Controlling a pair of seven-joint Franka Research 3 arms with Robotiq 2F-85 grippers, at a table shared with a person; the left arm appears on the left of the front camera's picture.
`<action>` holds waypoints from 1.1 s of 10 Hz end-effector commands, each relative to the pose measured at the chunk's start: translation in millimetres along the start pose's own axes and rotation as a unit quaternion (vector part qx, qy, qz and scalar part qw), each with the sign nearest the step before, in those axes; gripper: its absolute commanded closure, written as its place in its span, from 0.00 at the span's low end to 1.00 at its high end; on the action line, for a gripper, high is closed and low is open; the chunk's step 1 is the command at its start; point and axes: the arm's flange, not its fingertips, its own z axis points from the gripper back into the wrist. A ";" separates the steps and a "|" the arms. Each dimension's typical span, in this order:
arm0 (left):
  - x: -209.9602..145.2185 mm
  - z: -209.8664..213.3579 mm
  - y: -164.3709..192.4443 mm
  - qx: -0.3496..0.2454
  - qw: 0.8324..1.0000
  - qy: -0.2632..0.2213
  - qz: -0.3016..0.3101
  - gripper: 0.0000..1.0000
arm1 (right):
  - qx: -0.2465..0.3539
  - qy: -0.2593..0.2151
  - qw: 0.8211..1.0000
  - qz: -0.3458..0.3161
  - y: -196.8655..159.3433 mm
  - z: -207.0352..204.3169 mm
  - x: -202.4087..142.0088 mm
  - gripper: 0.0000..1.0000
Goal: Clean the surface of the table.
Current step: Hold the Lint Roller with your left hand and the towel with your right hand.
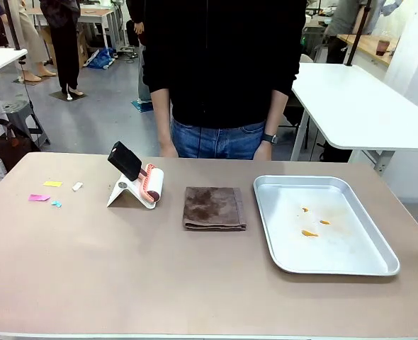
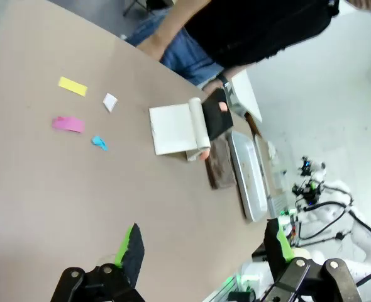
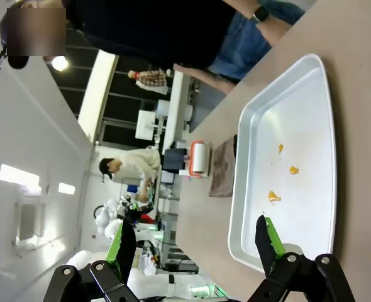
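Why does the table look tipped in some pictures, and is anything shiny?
Left wrist view: the camera is rolled, so the table slants. Right wrist view: rolled too, with a bright lamp glaring. Front view: level, evenly lit, the metal tray gleams softly.

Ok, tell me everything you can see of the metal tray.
The metal tray is a shiny silver rectangle with rounded corners and a low raised rim, apparently aluminium or steel. It lies flat on the table, on the robot's right side, just right of the folded brown cloth, with a gap between them. Three small orange scraps lie near its middle; the rest of its floor looks bare and faintly smudged. Nothing else touches it.
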 end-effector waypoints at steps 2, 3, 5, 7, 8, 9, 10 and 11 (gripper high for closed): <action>-14.9 -20.8 -2.5 -0.004 0.999 -0.038 0.016 0.00 | 0.000 -0.007 1.000 0.013 -5.1 -2.3 12.3 0.00; -14.1 -25.0 0.7 0.000 0.999 -0.047 0.020 0.00 | -0.009 -0.009 1.000 0.022 -2.2 -3.9 9.9 0.00; 4.2 -6.4 10.4 0.000 0.999 -0.038 0.033 0.00 | -0.028 -0.029 0.999 0.025 -2.9 -5.4 9.5 0.00; 4.2 -6.4 10.4 0.000 0.999 -0.038 0.033 0.00 | -0.014 0.000 1.000 0.001 -7.1 -4.4 10.6 0.00; 4.2 -6.4 10.4 0.000 0.999 -0.038 0.033 0.00 | -0.014 0.000 1.000 0.001 -7.1 -4.4 10.6 0.00; 4.2 -6.4 10.4 0.000 0.999 -0.038 0.033 0.00 | -0.014 0.000 1.000 0.001 -7.1 -4.4 10.6 0.00; 4.2 -6.4 10.4 0.000 0.999 -0.038 0.033 0.00 | -0.014 0.000 1.000 0.001 -7.1 -4.4 10.6 0.00; 4.6 -7.1 10.0 0.005 0.998 -0.041 0.042 0.00 | -0.022 0.002 1.000 0.000 -8.7 -4.8 9.7 0.00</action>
